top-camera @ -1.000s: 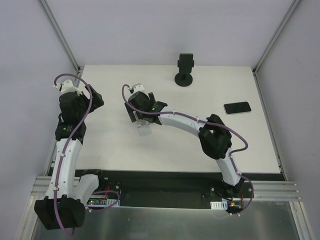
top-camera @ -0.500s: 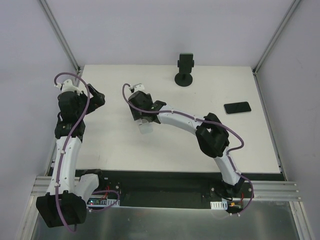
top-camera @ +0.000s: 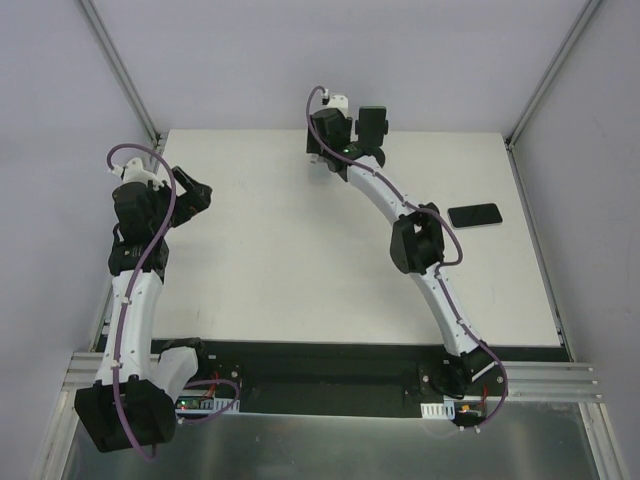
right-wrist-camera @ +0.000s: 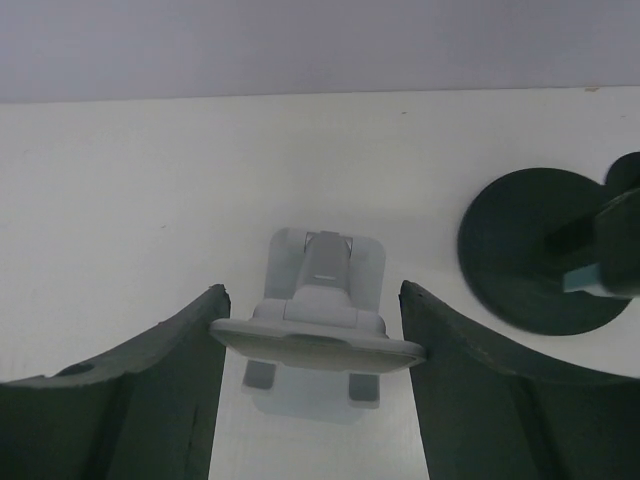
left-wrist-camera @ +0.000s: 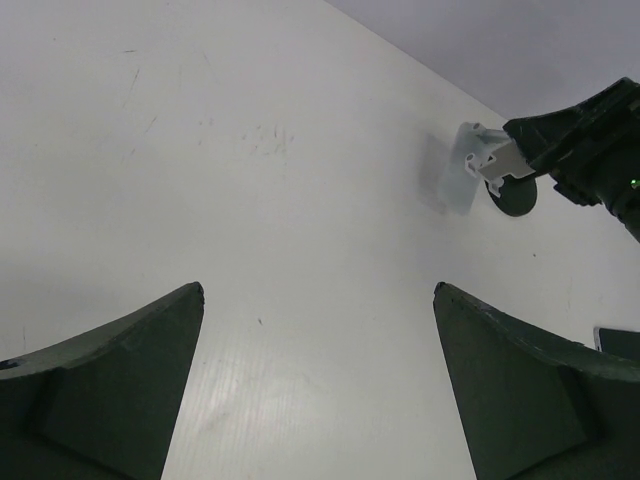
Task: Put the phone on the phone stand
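Note:
The phone [top-camera: 474,215], thin and black, lies flat at the right of the table, away from both grippers. The black phone stand [top-camera: 373,122] is at the back edge; its disc base [right-wrist-camera: 530,250] shows in the right wrist view. My right gripper [top-camera: 325,155] [right-wrist-camera: 312,295] is just left of it, shut on a white folding stand [right-wrist-camera: 315,330], which spans from finger to finger. That white stand [left-wrist-camera: 460,175] also shows in the left wrist view, low over the table. My left gripper [top-camera: 195,192] [left-wrist-camera: 318,290] is open and empty at the far left.
The white table [top-camera: 260,280] ends at a back edge right behind the black stand. Grey walls and slanted metal posts [top-camera: 125,75] close in both sides. The right arm [top-camera: 415,245] stretches diagonally across the table's middle.
My right arm has swung from the table's middle left to the back edge, carrying the white folding stand next to the black stand. The left arm has barely moved.

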`<state>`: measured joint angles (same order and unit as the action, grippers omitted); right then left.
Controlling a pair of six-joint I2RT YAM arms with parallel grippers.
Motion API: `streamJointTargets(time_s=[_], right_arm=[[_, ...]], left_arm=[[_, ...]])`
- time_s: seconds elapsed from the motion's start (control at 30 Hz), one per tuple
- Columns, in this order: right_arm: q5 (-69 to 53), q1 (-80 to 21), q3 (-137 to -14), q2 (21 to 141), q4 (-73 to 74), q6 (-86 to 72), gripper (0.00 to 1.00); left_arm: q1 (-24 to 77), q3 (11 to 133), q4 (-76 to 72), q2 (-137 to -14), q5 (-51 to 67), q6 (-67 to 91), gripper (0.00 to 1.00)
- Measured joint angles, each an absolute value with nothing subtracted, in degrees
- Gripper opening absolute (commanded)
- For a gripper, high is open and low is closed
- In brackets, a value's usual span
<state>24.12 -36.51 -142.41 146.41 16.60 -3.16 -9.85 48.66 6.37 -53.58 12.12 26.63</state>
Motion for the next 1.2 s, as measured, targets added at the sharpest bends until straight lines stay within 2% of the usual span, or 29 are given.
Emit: streamJointTargets(time_s=[0.2,0.3,0.4,0.43,0.5,0.53,0.57,0.8,0.93,1.2], right_arm=[[23.9,-32.4,-144.6,151.1,15.2,-1.7,0.01],[22.5,-32.6,-146.3,152.4,14.7,-0.3,0.06],[20.6,-33.2,-146.6,152.5,13.4,0.5,0.26],[20.3,-33.4,-146.6,152.6,13.1,0.7,0.38],[20.0,-33.8,-146.6,152.6,12.6,1.0,0.54],[19.9,-34.0,-146.7,152.8,12.4,1.2,0.87],[19.7,-34.2,-147.1,153.1,12.2,1.5,0.96],[19.2,-34.4,-148.6,154.1,12.2,3.7,0.96],[19.7,-34.7,-143.7,148.8,14.9,4.9,0.96],[21.9,-37.7,-116.6,115.0,14.9,6.1,0.96]], left_arm=[[-10.0,48.6,5.6,-55.6,13.6,26.8,0.94],[-10.5,48.6,5.2,-56.8,14.6,27.2,0.94],[-10.6,48.3,5.0,-57.0,14.9,27.6,0.94],[-10.6,48.2,5.0,-57.0,15.0,27.7,0.94],[-10.6,48.1,5.0,-57.0,15.0,27.7,0.92],[-10.6,48.1,4.9,-57.0,15.1,27.7,0.91],[-10.6,48.1,4.9,-57.0,15.3,27.7,0.91],[-10.6,48.0,4.8,-57.0,16.3,27.7,0.92],[-10.6,47.8,4.4,-57.0,16.7,27.9,0.93],[-9.9,47.8,1.0,-59.9,22.3,28.7,0.98]])
